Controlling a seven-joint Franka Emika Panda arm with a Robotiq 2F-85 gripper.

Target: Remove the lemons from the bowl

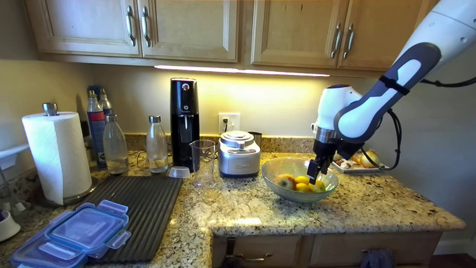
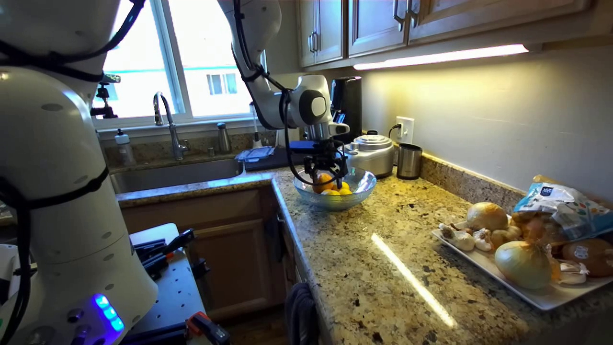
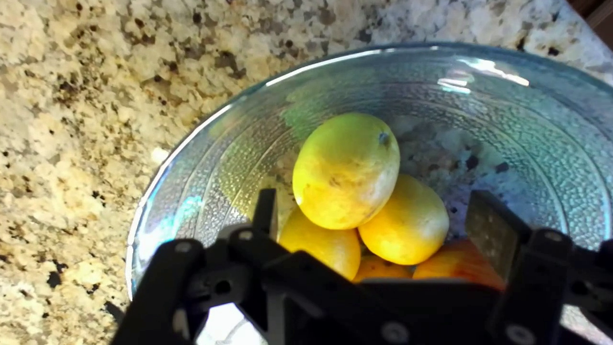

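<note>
"Which step is this?"

"Setting up a grasp, I'd judge: the gripper (image 3: pixel 379 220) stands spread over the lemons (image 3: pixel 361 206), pinching nothing. Those in view lie in the glass bowl (image 3: pixel 503 115), near the front edge of the countertop (image 1: pixel 386 208)."

"And next?"

"I'd centre on the topmost lemon (image 3: pixel 346 170), go down around it, close, and lift past the rim (minding the apple (image 3: pixel 457 263) near one finger (image 3: pixel 489 232))."

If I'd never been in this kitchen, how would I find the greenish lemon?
On the speckled counter, near the silver appliance, is a wide glass bowl. Inside, look for the greenish lemon: it has green skin along one side and a dark stem spot, while the two lemons beside it show no green.
</note>
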